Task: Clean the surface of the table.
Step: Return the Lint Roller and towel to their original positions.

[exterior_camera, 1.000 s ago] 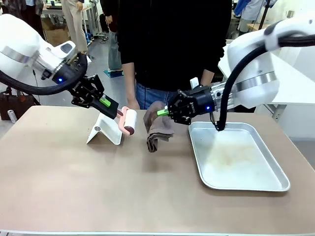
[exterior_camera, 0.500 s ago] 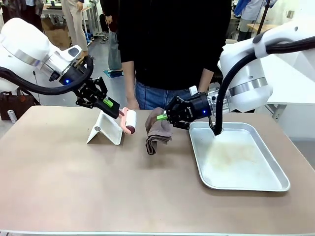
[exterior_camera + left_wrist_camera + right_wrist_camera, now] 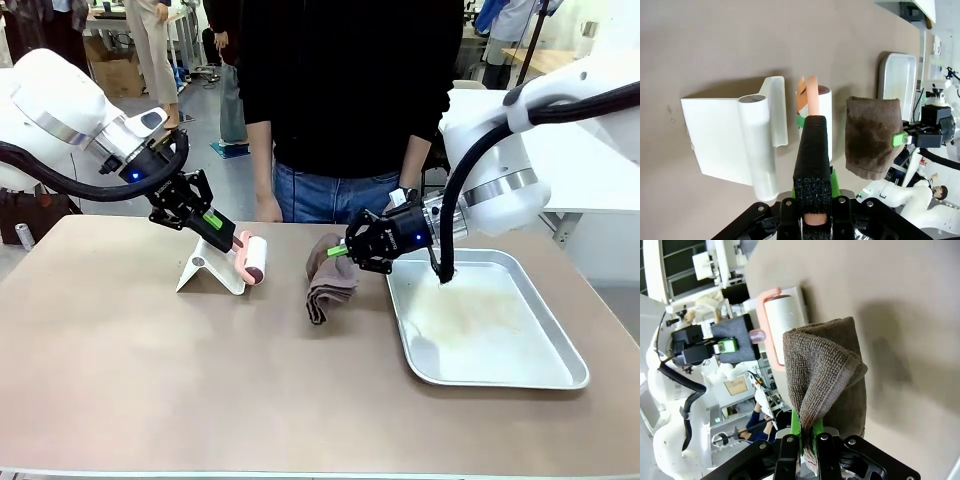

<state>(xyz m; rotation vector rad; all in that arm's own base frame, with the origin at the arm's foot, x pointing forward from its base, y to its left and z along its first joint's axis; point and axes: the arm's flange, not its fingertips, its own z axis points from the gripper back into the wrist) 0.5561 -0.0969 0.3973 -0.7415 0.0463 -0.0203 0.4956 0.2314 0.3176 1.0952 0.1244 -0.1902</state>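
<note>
No readable text, label, brand, number or sign can be made out in any view.

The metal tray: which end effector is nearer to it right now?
Right. The right end effector, shut on the brown cloth, hovers just off the metal tray's far-left corner. The left end effector, shut on the lint roller, is farther away, above the white stand.

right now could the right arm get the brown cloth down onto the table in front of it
Probably yes. The right gripper is shut on the brown cloth, which hangs just above the table; the tan top under it looks bare, with the metal tray off to the side.
</note>
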